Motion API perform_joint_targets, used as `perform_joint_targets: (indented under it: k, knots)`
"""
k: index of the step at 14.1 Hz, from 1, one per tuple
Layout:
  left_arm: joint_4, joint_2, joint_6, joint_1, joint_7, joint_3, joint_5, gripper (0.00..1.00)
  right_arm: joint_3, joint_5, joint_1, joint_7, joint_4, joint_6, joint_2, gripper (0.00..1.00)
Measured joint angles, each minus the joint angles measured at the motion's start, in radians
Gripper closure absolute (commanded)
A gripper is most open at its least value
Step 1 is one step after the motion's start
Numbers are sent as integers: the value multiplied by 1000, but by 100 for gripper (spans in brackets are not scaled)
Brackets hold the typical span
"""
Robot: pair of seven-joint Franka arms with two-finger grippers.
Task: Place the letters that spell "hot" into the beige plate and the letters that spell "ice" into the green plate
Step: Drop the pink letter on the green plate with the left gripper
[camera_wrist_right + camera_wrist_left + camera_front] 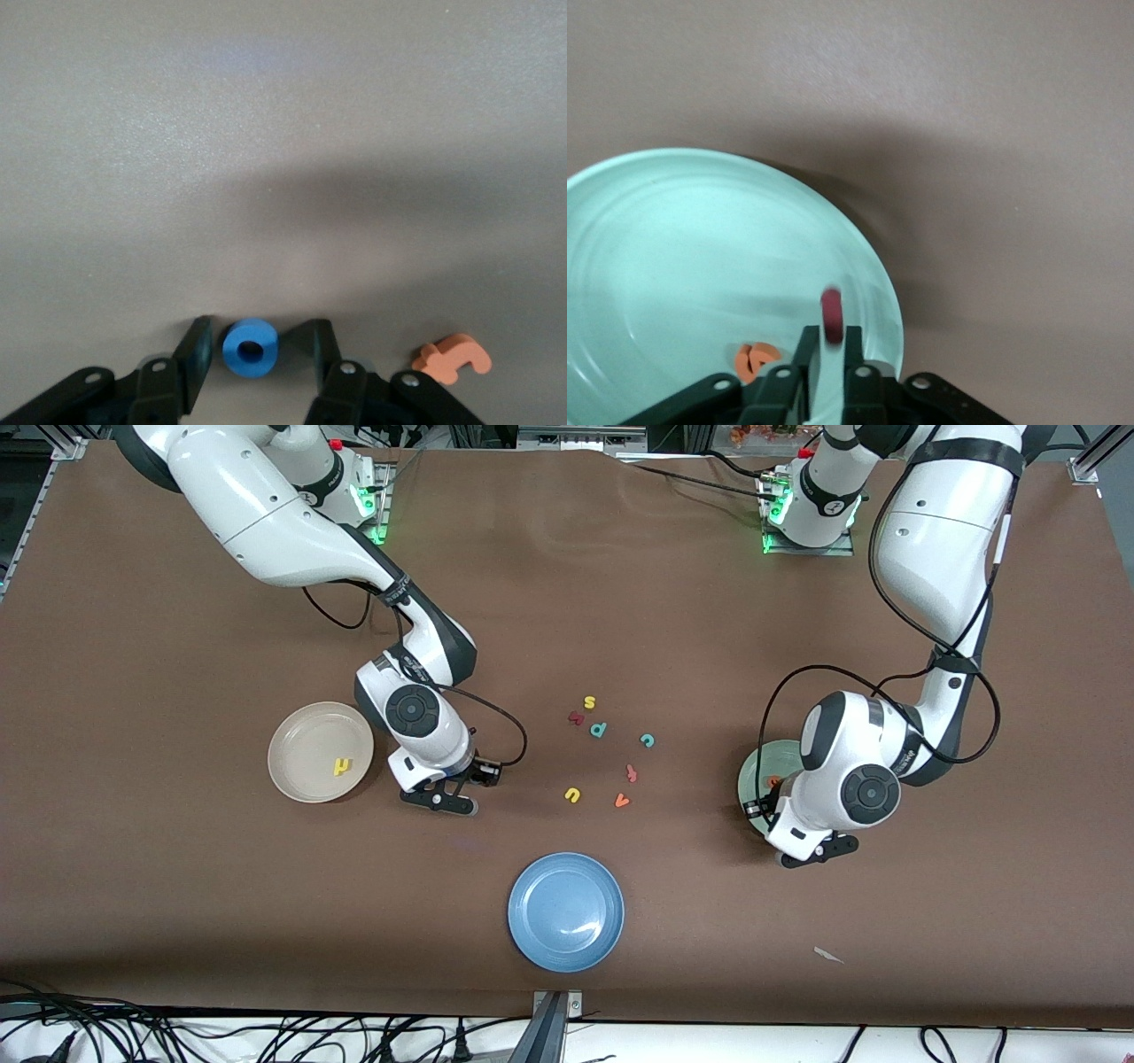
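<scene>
Two of the six letters you want already lie in plates: the yellow "h" (342, 766) in the beige plate (301, 731), and the orange "e" (756, 361) in the green plate (673, 239). Your right gripper (257, 341) is down at the table (177, 912), just beside the beige plate on the side toward the left arm's end; its jaws stand open around the blue "o" (251, 347), with a small gap on each side, so nothing is gripped. The "o" lies flat on the table, and the orange "t" (454, 357) lies near it, outside the jaws.

Your left gripper (830, 341) hangs over the green plate, near the rim; the dark red "i" (831, 316) shows at its tip, blurred, and you cannot tell whether it is gripped or loose.

Look at the middle of the table for the teal "c" (648, 740); it lies on the bare table among the loose letters, apart from every plate. Near it you have the yellow "s" (589, 702), the teal "a" (599, 730), the yellow "u" (572, 794) and the orange "v" (622, 801). Nearer to the front camera than all of these sits the blue plate (532, 930).
</scene>
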Motion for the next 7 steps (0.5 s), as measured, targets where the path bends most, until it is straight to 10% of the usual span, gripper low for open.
perform_joint_targets:
  k: [7]
  knots:
    - [2, -49, -95, -132, -16, -26, 0, 0, 2, 0, 3, 0, 0, -2, -1, 57]
